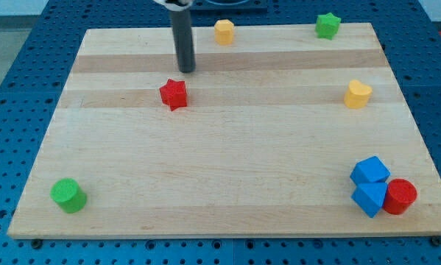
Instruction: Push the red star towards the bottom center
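Observation:
The red star [174, 94] lies on the wooden board [220, 191] in the upper left part of the view. My tip [186, 71] stands just above the star and slightly to its right, a small gap apart from it. The dark rod rises from there out of the view's top.
A yellow hexagon block [224, 32] and a green star [327, 25] lie at the board's top edge. A yellow heart [358, 94] lies at the right. Two blue blocks [370, 184] and a red cylinder [400, 196] cluster at the bottom right. A green cylinder [68, 195] lies at the bottom left.

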Available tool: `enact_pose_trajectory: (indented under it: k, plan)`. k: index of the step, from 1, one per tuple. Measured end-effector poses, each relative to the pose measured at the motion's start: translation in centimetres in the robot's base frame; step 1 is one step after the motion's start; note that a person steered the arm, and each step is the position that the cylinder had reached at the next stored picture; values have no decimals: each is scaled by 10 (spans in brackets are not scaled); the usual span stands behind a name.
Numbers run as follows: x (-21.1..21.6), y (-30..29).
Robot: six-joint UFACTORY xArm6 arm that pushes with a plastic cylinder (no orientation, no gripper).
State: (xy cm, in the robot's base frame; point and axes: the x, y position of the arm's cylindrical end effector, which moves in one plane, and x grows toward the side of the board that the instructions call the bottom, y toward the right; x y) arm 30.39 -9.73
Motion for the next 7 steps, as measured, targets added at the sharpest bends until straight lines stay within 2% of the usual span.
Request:
enact_pose_trajectory:
  k: [1, 2, 4, 5, 7]
  plan:
    - [49, -32]
    - [80, -15]
    - [102, 101]
    - [143, 114]
    - [188, 113]
